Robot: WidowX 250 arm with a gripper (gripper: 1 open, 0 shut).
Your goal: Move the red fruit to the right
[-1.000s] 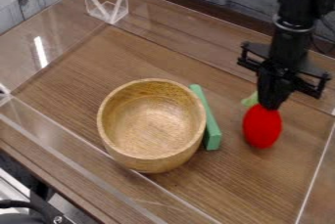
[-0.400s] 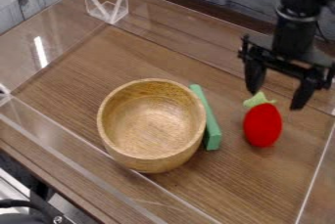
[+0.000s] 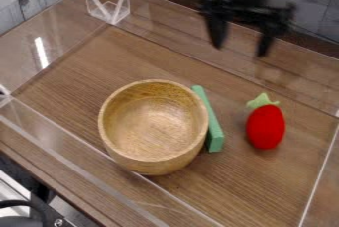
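Observation:
The red fruit (image 3: 267, 125), a strawberry-like toy with a green leafy top, lies on the wooden table to the right of the bowl, with nothing touching it. My gripper (image 3: 244, 35) hangs well above and behind it, toward the back of the table. Its two dark fingers stand wide apart with nothing between them, and it looks slightly blurred.
A round wooden bowl (image 3: 133, 147) sits left of centre. A flat green block (image 3: 209, 119) leans along its right side, between bowl and fruit. Clear plastic walls (image 3: 54, 33) surround the table, with a small clear stand (image 3: 109, 5) at the back left.
One second ago the gripper was closed low on the fruit's top. It opened, let the fruit go, then rose and moved back and left. The fruit stays where it was.

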